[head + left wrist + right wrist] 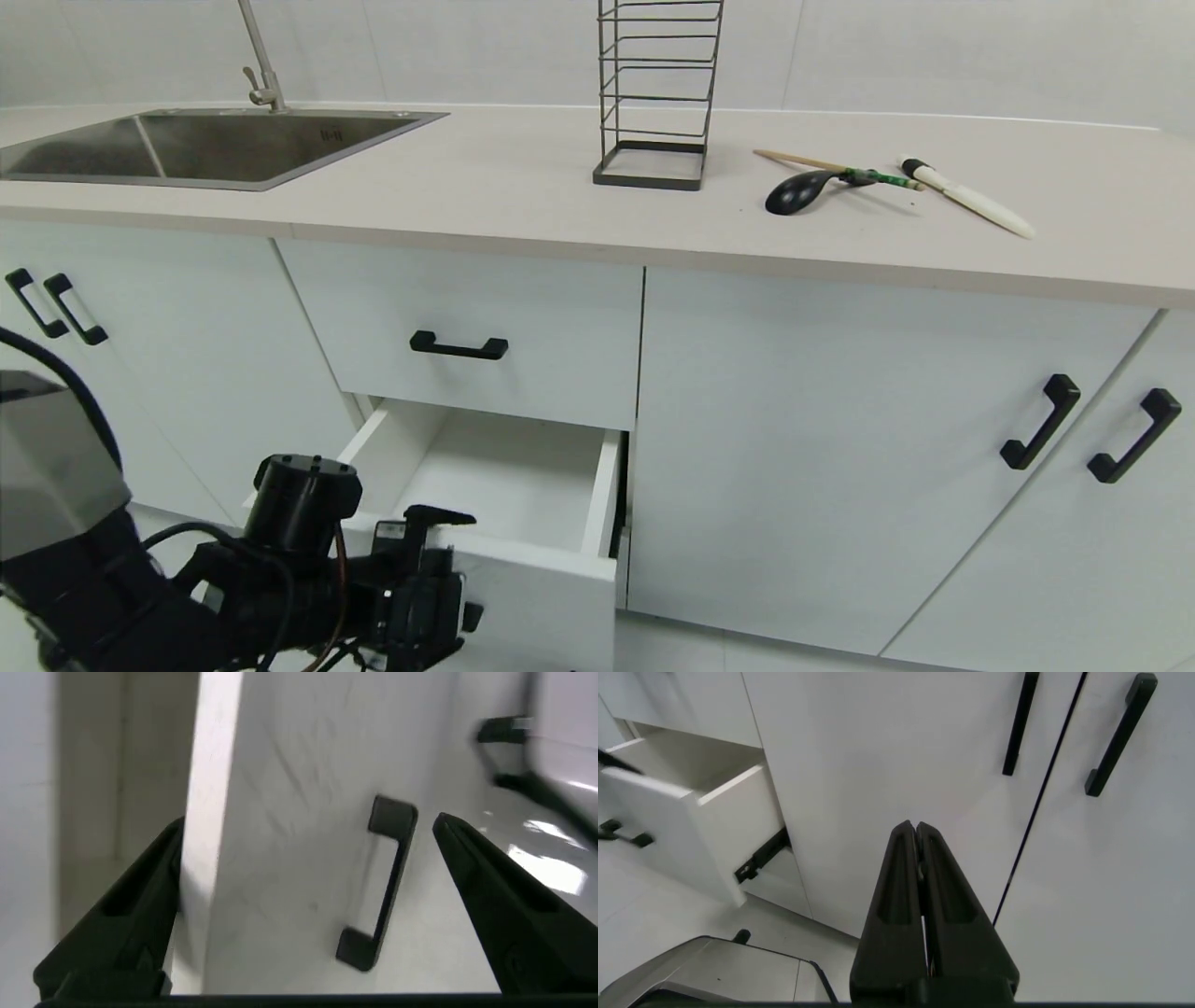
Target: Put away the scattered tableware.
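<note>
Left gripper (pixel 425 579) spread; one drawer (pixel 602 495) open; three utensils (pixel 878 177).

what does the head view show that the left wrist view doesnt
Head view: the counter with sink, wire rack, black spoon, chopsticks and a white utensil, plus the inside of the open drawer. Left wrist view: the drawer's black handle up close, framed by the open left gripper. Both: the left gripper at the drawer's front.
</note>
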Robot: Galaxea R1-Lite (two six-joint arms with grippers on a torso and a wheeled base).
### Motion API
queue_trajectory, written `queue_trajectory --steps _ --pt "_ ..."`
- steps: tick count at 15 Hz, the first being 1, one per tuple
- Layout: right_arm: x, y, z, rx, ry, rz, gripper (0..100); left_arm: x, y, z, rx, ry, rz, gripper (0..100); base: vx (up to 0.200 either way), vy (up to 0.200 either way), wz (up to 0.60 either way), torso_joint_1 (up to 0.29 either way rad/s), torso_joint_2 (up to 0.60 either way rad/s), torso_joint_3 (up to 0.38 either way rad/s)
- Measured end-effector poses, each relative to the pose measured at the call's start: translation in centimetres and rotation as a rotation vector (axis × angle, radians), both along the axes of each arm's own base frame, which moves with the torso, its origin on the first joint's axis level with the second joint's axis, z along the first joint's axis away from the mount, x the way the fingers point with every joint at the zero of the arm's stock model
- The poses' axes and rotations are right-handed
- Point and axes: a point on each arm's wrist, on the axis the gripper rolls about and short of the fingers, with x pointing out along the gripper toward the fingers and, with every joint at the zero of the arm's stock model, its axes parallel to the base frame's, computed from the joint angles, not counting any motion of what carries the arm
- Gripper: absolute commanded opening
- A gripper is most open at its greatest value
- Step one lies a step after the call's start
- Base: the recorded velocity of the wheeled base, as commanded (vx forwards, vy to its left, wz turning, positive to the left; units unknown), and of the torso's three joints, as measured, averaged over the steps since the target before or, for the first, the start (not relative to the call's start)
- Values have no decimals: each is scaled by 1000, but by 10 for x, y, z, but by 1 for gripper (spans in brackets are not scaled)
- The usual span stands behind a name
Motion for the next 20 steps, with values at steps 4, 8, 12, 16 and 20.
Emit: queue_trajectory --steps 4,8,12,16,20 --pt "0 0 0 0 0 1 0 -62 4 16 -14 6 -90 100 0 0 0 0 0 0" --pt "0 0 0 0 0 0 0 -75 5 27 -45 -44 -108 100 0 0 0 0 0 0" --pt "0 0 0 0 0 0 0 -80 4 30 -53 -60 -129 100 0 0 0 0 0 0" --pt "0 0 0 0 0 0 0 -91 -3 41 -106 -99 -187 100 0 0 0 0 0 0" --pt "0 0 0 0 0 0 0 -89 -5 89 -390 -124 96 100 0 0 0 0 0 0"
